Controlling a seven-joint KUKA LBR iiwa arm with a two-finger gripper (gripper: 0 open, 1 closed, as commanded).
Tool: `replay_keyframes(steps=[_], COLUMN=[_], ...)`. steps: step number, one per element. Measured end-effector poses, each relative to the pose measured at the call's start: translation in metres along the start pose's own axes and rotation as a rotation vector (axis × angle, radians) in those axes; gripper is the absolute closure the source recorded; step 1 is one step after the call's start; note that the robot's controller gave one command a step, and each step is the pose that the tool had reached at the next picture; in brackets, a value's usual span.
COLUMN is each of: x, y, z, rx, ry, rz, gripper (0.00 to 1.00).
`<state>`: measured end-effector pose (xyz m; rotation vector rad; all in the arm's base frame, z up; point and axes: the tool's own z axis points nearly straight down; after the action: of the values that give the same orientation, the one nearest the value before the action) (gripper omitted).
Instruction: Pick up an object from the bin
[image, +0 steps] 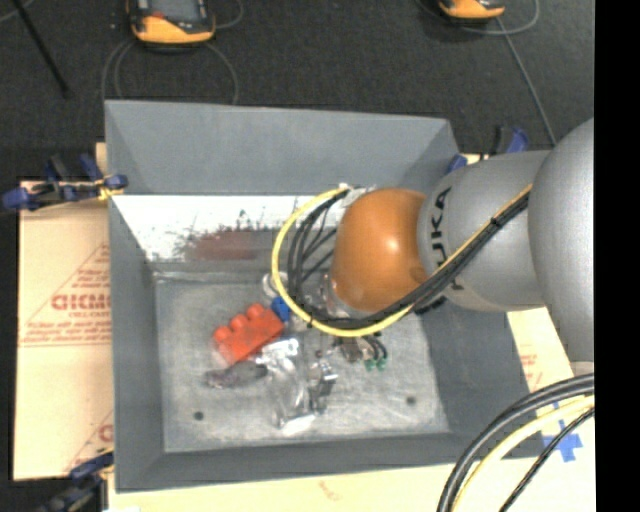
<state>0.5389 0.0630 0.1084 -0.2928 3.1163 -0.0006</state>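
Note:
My gripper (324, 372) reaches down from under the orange wrist cover into the middle of the bin. It stands over a crumpled silvery, clear wrapper (289, 398) on the bin floor, and the two blend together there. Just to the left lies a red studded toy brick (246, 333), with a small blue piece (281, 309) at its upper right corner. A dark grey flat thing (226, 378) lies below the red brick. A small green and dark piece (374, 362) sits just right of the gripper.
The arm and its orange cover with looped yellow and black cables hang over the bin's upper right part. The loose things cluster around the bin's middle, with bare floor along the left and bottom walls.

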Motion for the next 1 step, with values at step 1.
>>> replay_keyframes(steps=[1], x=[-0.0315], y=[0.0129], z=[-0.0005], rx=[0.000], ry=[0.010], rz=[0.159], gripper=[0.00])
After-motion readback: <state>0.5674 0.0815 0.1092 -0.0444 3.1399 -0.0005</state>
